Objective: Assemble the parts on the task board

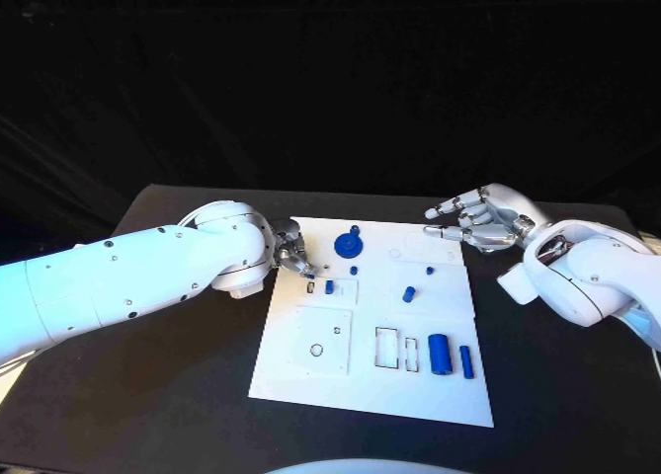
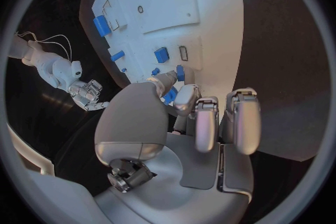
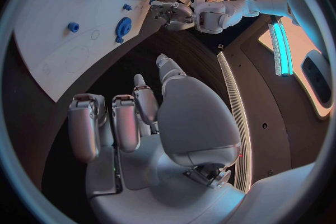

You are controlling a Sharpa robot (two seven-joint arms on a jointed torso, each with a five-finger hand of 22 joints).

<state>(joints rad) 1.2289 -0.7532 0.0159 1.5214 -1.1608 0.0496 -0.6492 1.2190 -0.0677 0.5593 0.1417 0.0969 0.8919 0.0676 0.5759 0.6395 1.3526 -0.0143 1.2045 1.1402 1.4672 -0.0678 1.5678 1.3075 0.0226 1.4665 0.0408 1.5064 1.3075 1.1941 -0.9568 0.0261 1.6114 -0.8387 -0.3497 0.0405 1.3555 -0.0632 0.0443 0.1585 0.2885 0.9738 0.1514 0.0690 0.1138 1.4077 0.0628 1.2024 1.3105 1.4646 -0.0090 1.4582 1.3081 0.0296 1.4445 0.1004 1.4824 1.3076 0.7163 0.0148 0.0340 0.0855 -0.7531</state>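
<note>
The white task board point(image 1: 309, 365) lies mid-table with several blue parts on it. A round blue disc point(image 1: 350, 242) sits near its far edge, and a blue cylinder point(image 1: 440, 354) and a bar point(image 1: 467, 361) lie at the near right. My left hand point(image 1: 290, 254) hovers at the board's far left edge. Its thumb and a fingertip point(image 2: 186, 96) pinch a small blue part point(image 2: 180, 73). My right hand point(image 1: 477, 223) hangs off the board's far right corner with fingers apart and nothing in them; the left wrist view also catches this hand point(image 2: 87, 95).
Small blue pieces point(image 1: 410, 293) point(image 1: 329, 286) sit mid-board beside outlined slots point(image 1: 387, 348). A round hole point(image 1: 317, 350) marks the near left panel. Black table point(image 1: 159, 395) surrounds the board. The right wrist view shows the board point(image 3: 63, 39) and my left hand point(image 3: 171, 13).
</note>
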